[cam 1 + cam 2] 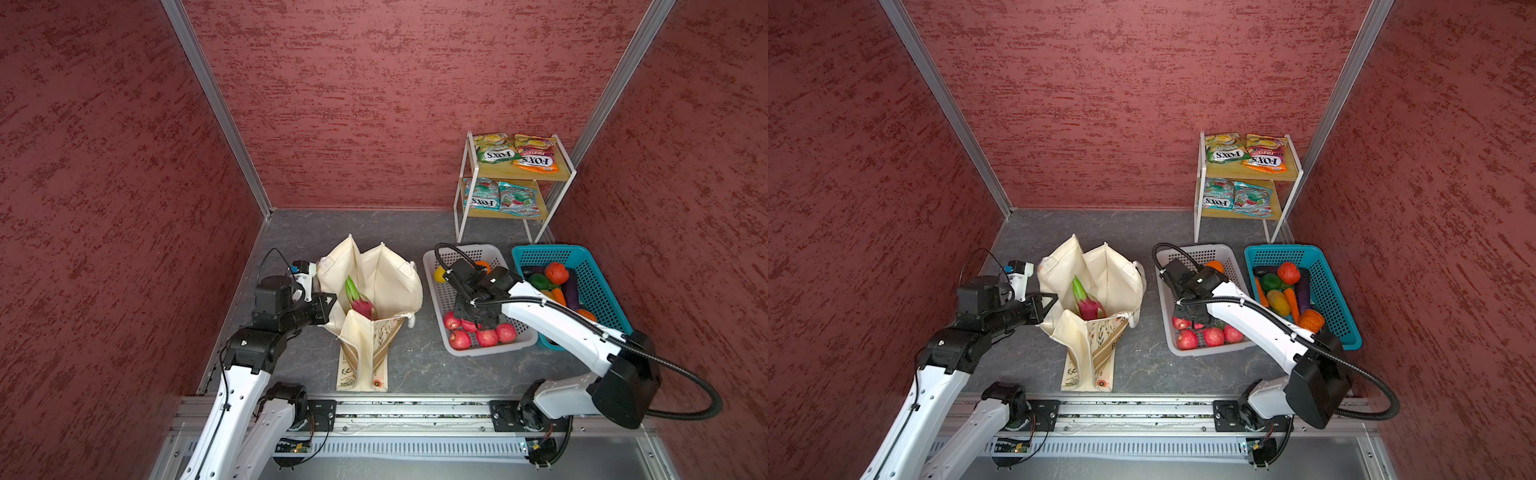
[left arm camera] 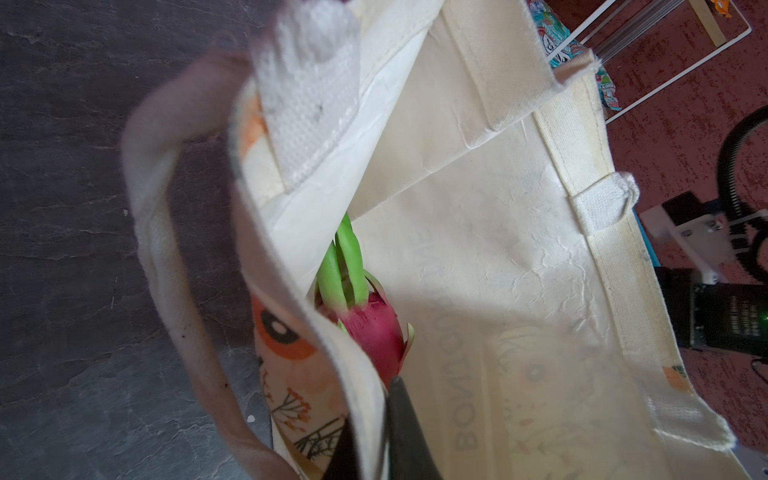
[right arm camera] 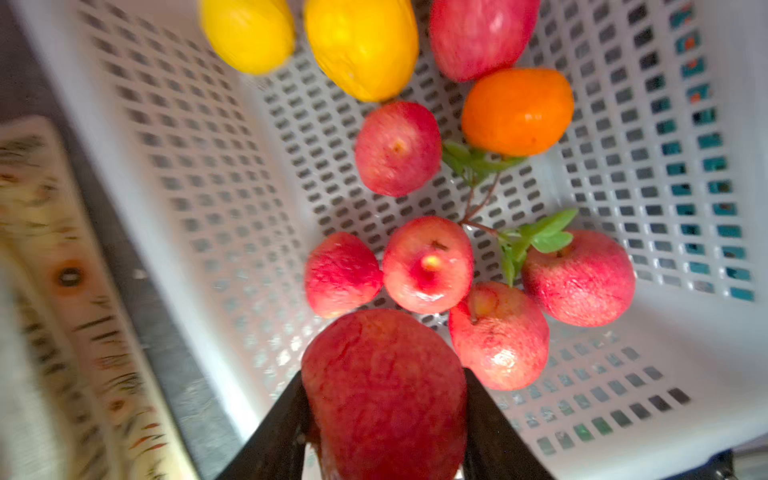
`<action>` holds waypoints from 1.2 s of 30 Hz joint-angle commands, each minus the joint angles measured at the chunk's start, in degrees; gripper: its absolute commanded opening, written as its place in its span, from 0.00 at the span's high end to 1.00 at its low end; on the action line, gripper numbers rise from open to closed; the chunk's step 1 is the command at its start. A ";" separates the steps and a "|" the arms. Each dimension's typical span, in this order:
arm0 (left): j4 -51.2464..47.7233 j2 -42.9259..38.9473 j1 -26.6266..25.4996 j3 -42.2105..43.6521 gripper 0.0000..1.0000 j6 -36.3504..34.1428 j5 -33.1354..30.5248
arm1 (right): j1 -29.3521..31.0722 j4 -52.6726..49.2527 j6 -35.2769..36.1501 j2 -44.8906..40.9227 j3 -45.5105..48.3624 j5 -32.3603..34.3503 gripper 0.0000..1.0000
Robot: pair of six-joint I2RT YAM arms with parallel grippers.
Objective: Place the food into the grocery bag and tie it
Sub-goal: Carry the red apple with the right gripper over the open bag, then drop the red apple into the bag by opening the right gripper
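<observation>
At the middle of the grey tabletop [image 1: 415,365], the grocery bag [image 1: 386,278] stood open, a dragon fruit [image 1: 360,306] inside, the left gripper [image 2: 376,419] pinching its rim. Toward the right edge the right gripper [image 3: 383,376] clamped a red apple [image 3: 386,415] over the white basket [image 1: 440,309], teal basket [image 1: 598,270] alongside. A packet rack [image 1: 460,208] filled the back right corner; red walls [image 1: 374,104] enclosed three sides.

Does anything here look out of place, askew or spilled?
Nothing looks spilled or damaged. Only the grocery bag looks askew: it sags crumpled on the table, its rim pinched by the left claw.
</observation>
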State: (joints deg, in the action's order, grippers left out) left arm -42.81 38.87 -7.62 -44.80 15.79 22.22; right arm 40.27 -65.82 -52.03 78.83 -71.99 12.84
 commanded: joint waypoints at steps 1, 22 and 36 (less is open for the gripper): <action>-0.15 -0.28 0.16 0.68 0.89 -0.06 0.63 | -0.03 0.53 2.00 -2.30 -7.43 0.29 0.56; -0.15 -0.29 0.49 0.68 0.89 -0.06 0.28 | 21.86 -5.59 12.66 34.91 -58.97 -3.03 0.55; -0.26 -0.28 0.51 0.67 0.89 -0.06 0.28 | 21.87 -1.61 14.14 41.27 -52.17 -5.78 0.50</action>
State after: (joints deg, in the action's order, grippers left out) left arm -42.81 38.87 -7.35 -44.80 15.79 22.22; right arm 62.06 -68.66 -38.92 118.85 -125.40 8.56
